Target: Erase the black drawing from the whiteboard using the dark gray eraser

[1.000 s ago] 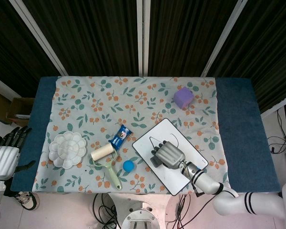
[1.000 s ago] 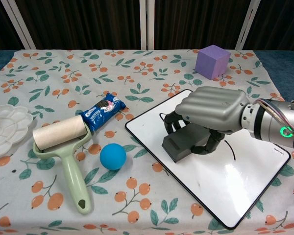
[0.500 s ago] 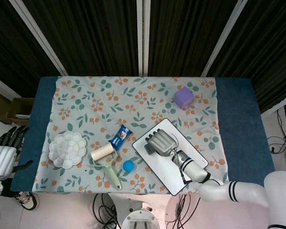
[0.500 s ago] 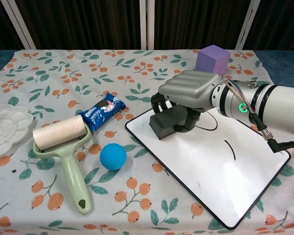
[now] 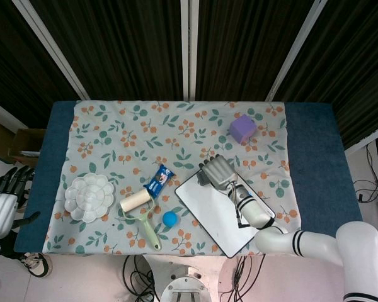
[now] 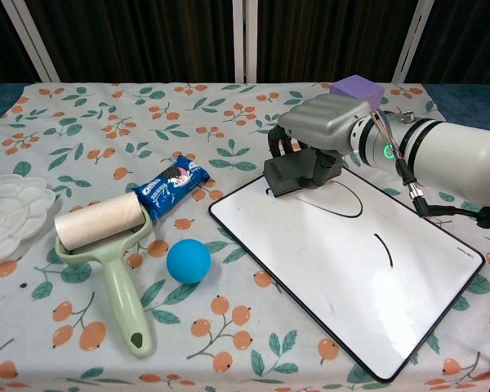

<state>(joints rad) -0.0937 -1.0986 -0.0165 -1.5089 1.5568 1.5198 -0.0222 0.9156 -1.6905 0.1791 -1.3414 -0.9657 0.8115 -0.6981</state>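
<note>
As the right hand (image 6: 325, 124) sweeps up and away from the robot, the dark gray eraser (image 6: 291, 173) rides with it, and now it sits right at the far corner of the whiteboard (image 6: 343, 269), where a second ago it was pressed down mid-board. The fingers are curled down over the block, thumb side and finger side clamping it between them, so the hand clearly has the eraser held and laid against the board's upper edge. That stroke has carried across the left part of the drawing, yet the job is not finished: a long curved black line (image 6: 331, 211) runs just beside the eraser toward the middle of the board, and a short black stroke (image 6: 384, 250) sits apart from it, nearer the right side. Both look untouched, so the next passes probably need to come back toward the robot and over to the right. The left hand (image 5: 3, 204) hangs off the counter's left edge in the head view, well away from the action, fingers spread a little and holding nothing.
</note>
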